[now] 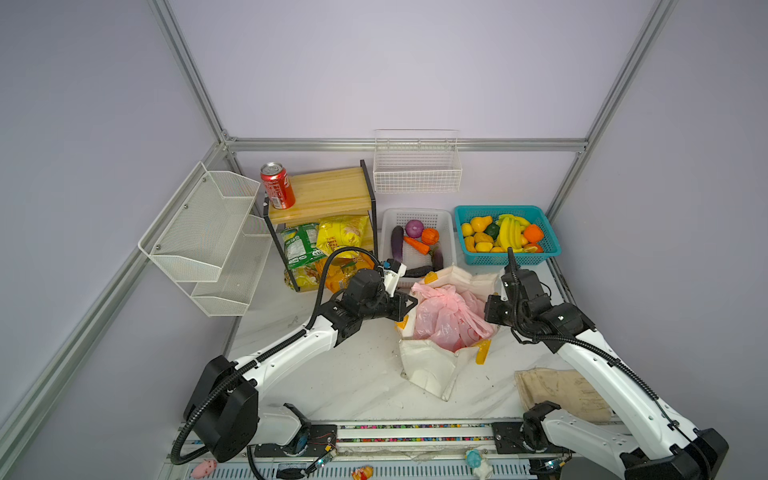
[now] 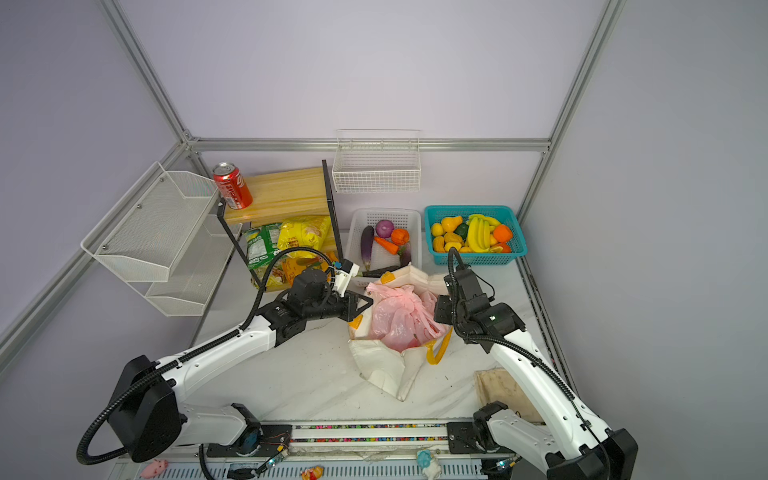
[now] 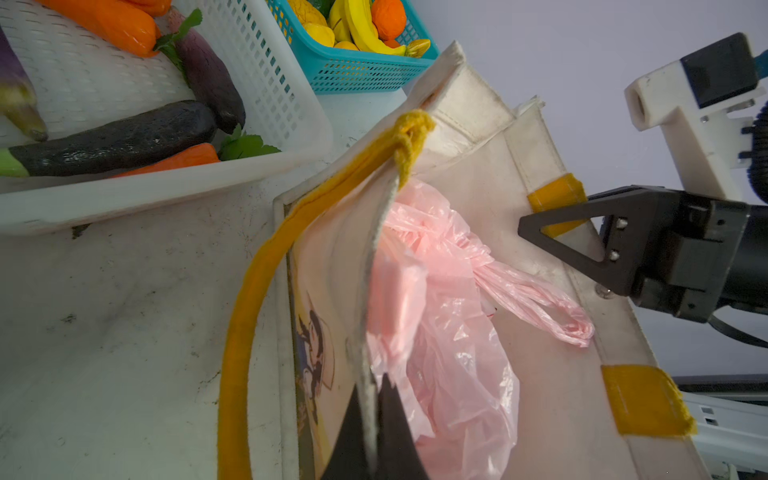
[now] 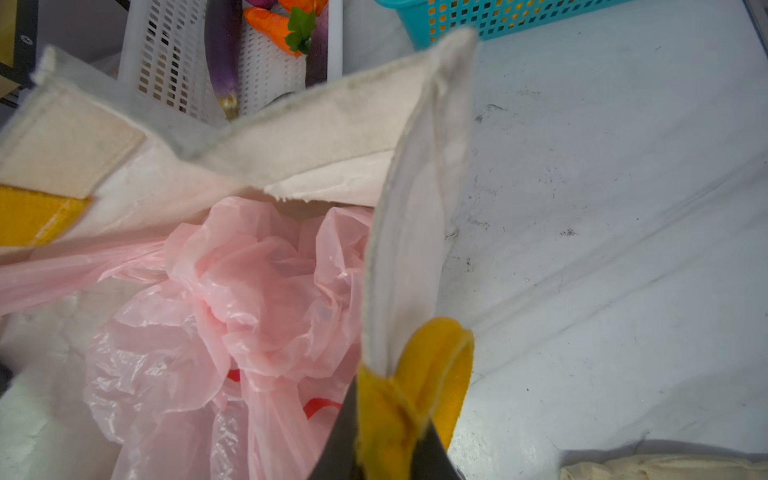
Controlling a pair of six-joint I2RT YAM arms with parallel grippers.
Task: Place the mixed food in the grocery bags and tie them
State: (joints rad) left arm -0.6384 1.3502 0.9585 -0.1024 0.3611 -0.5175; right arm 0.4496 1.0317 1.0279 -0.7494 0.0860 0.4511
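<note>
Biggest thing on the table is the white canvas tote (image 1: 428,370), sitting in the middle with its mouth gaping. The pink plastic bag (image 1: 446,320) is scrunched up inside it.

Back left, the wooden shelf (image 1: 328,191) has the red cola can (image 1: 277,185) upright on its top board and snack packets (image 1: 332,237) stuffed underneath. The teal basket (image 1: 507,259) at the back right is piled with bananas (image 1: 510,232) and other yellow and orange fruit. Just beside it, the white basket (image 1: 415,212) holds eggplants (image 1: 397,243), a carrot (image 1: 416,245) and the purple onion (image 1: 414,228).

Arms: both reach in low from the front, one on each side of the tote. The left gripper (image 3: 370,415) is pinched tight on the tote's rim cloth. The right gripper (image 4: 386,415) is clamped on the opposite rim, right where the yellow strap (image 4: 440,357) is sewn on.
</note>
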